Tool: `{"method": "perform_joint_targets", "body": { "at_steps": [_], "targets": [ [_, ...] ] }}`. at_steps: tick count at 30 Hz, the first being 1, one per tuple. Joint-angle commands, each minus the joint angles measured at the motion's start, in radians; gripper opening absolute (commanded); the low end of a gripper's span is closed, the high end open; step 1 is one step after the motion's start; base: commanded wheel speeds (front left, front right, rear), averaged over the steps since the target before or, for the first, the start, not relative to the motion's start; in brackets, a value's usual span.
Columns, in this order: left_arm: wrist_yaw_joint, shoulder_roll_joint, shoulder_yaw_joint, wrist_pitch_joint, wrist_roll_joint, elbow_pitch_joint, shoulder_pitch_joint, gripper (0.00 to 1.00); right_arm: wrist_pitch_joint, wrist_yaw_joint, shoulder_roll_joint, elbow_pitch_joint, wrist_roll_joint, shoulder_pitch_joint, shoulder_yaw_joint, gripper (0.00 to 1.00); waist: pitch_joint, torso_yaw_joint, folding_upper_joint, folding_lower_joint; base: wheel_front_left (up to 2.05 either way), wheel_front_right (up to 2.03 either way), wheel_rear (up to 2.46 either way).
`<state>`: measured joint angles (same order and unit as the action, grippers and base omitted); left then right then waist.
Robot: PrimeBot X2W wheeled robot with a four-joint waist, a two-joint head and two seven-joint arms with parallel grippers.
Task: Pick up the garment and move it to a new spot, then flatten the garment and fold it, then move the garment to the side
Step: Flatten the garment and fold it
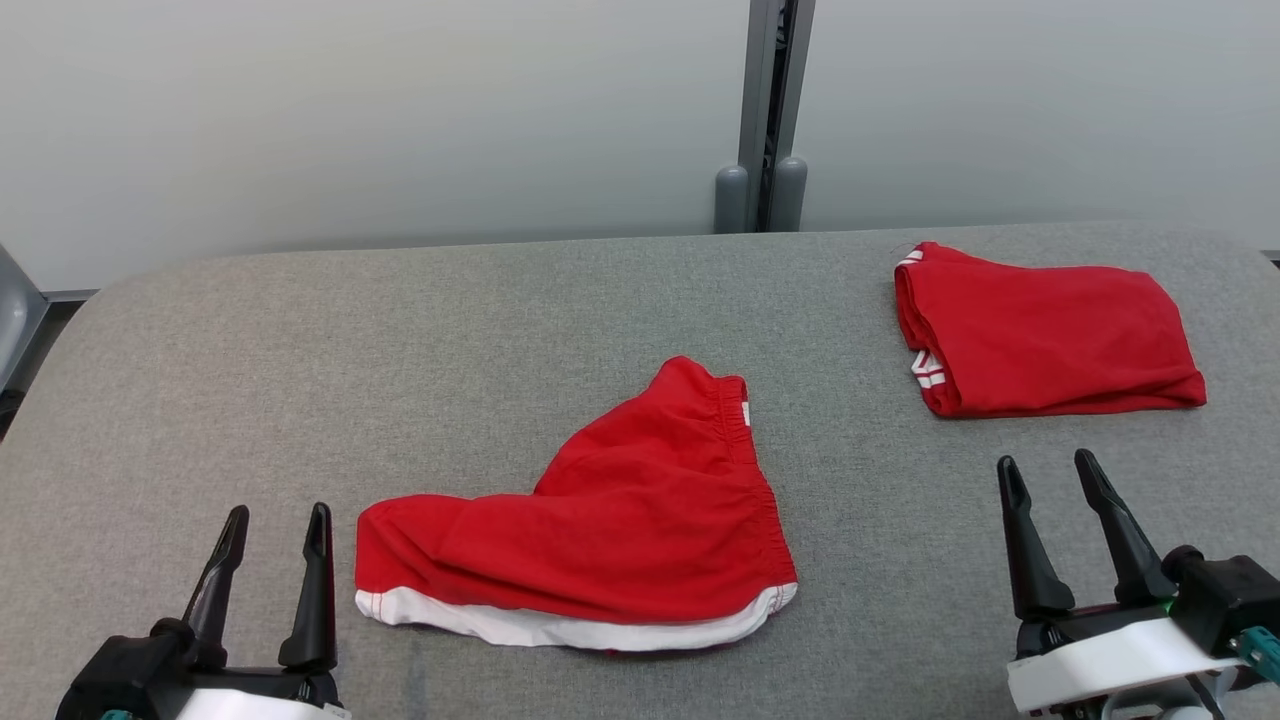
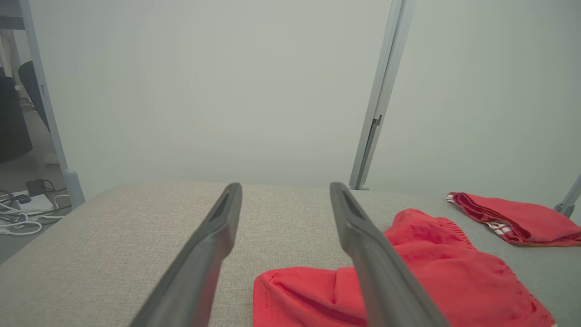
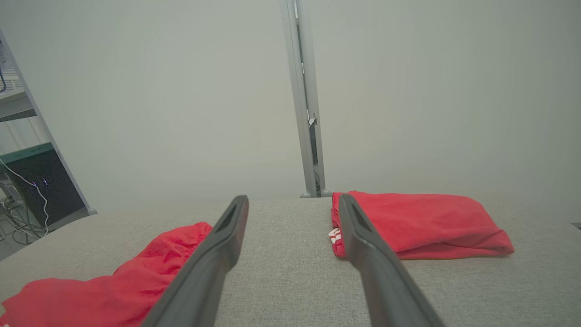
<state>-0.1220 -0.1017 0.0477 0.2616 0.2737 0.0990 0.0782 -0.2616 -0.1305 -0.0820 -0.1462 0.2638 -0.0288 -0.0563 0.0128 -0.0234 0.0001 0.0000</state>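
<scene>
Head view: garment (image 1: 600,520) lies crosswise, waistband (image 1: 748,450) toward the right.

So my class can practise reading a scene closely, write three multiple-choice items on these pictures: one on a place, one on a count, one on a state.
1. Where on the table does the folded garment lie?
A. far right
B. far left
C. near centre

2. How many red garments lie on the table?
A. one
B. two
C. three

3. How do the left gripper and right gripper stand?
A. both open and empty
B. both shut on cloth
C. one open, one shut

Key:
1 A: in the head view it lies toward the table's far right corner.
2 B: there is the folded one and a loose garment near the middle.
3 A: each pair of fingers is spread, with nothing between them.
</scene>
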Motion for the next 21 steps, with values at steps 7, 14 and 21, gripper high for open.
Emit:
{"method": "perform_joint_targets", "body": {
  "at_steps": [7, 14, 21],
  "targets": [
    [-0.008, 0.003, 0.01, 0.004, -0.014, 0.01, -0.015, 1.0, -0.005, -0.001, -0.009, -0.01, 0.008, -0.006, -0.006, 1.0, 0.001, -0.001, -0.0001, 0.0, 0.0, 0.0, 0.0],
    [-0.009, 0.002, 0.015, 0.004, -0.011, 0.033, -0.024, 1.0, -0.005, -0.001, -0.008, -0.009, 0.009, -0.011, -0.011, 1.0, 0.008, 0.0, -0.0001, 0.0, 0.0, 0.0, 0.0],
    [-0.009, -0.008, 0.007, 0.003, 0.009, 0.126, -0.047, 1.0, -0.005, -0.001, -0.009, -0.063, 0.041, -0.036, -0.093, 1.0, 0.026, -0.002, -0.0001, 0.0, 0.0, 0.0, 0.0]
  ]
}}
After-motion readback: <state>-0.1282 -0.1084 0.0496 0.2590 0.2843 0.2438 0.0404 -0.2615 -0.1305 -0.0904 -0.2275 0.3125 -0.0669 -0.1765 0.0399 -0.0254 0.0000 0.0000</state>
